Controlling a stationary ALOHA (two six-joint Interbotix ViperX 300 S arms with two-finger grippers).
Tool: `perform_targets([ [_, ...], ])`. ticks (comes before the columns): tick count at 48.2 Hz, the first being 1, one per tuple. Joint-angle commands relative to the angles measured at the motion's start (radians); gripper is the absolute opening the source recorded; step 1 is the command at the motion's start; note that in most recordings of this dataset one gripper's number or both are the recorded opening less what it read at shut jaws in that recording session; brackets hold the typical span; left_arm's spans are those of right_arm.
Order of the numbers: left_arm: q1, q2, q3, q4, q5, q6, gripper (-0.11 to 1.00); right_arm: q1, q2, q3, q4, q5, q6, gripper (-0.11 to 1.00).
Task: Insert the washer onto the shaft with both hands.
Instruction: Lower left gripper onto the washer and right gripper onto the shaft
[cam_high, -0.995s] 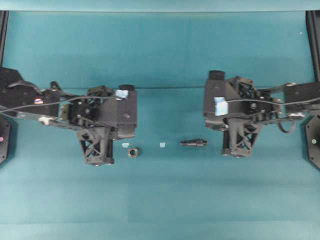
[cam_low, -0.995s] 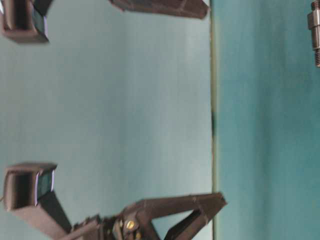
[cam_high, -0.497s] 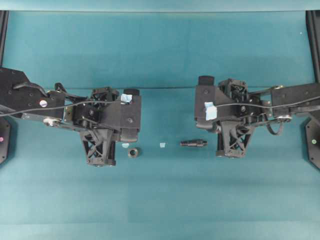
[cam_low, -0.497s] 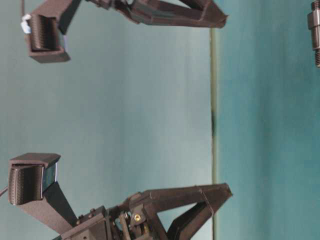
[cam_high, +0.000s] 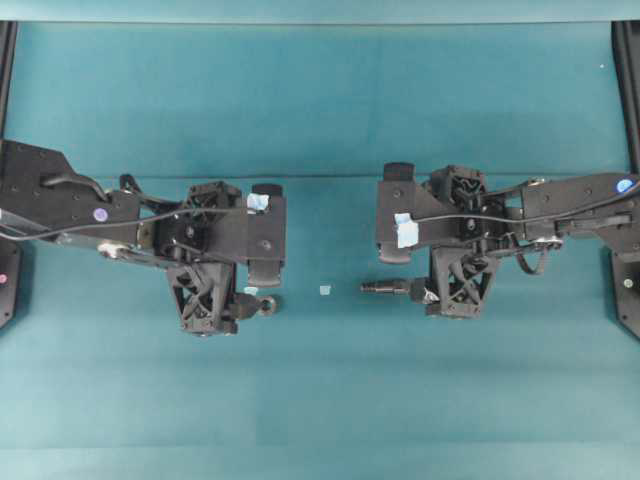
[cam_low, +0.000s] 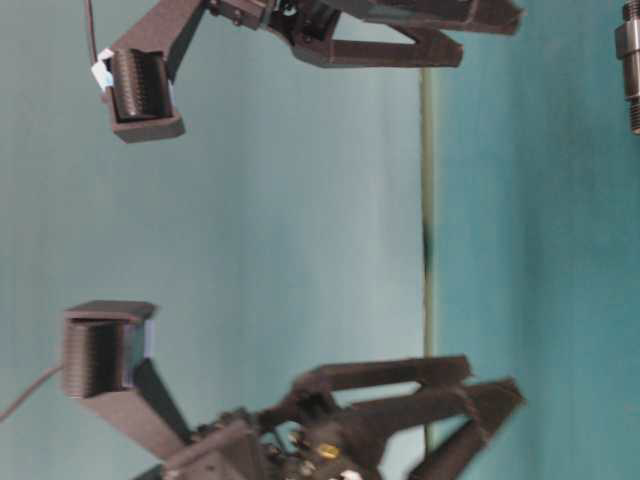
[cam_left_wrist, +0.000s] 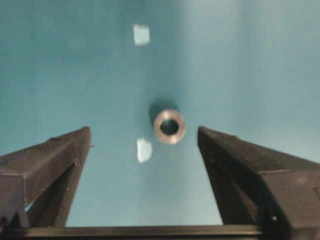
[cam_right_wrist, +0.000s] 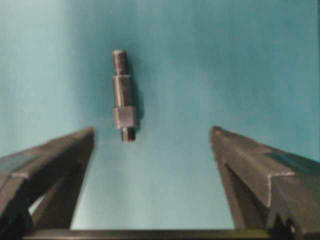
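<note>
Left tool (cam_left_wrist: 142, 145): jaws wide apart, holding nothing.
Washer (cam_left_wrist: 169, 126): flat on tabletop (cam_left_wrist: 260, 65), between the left tips, by a white tape bit (cam_left_wrist: 143, 150).
Right tool (cam_right_wrist: 152, 145): jaws spread, holding nothing.
Shaft (cam_right_wrist: 123, 95): lying on tabletop ahead of the right tips.

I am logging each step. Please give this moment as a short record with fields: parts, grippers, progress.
washer: flat on the mat, free, ahead of the left gripper
shaft: lying on the mat, free, ahead of the right gripper
jaws: open on both
tape bits: two near the washer
progress: nothing grasped yet
</note>
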Motion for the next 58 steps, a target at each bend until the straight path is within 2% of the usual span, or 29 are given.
perform_targets([
  [1, -0.003, 0.002, 0.002, 0.002, -0.014, -0.002, 0.9, 0.003, 0.002, -0.017, -0.002, -0.008, -0.003, 0.92],
  [19, -0.005, 0.066, 0.015, 0.002, -0.066, -0.008, 0.91, 0.023, 0.049, -0.017, -0.002, -0.046, -0.005, 0.92],
  [35, -0.049, 0.132, 0.023, 0.002, -0.126, -0.015, 0.91, 0.041, 0.095, -0.015, -0.002, -0.064, -0.003, 0.92],
  [58, -0.046, 0.195, 0.017, 0.003, -0.172, -0.032, 0.9, 0.043, 0.152, -0.009, -0.002, -0.104, -0.003, 0.91],
])
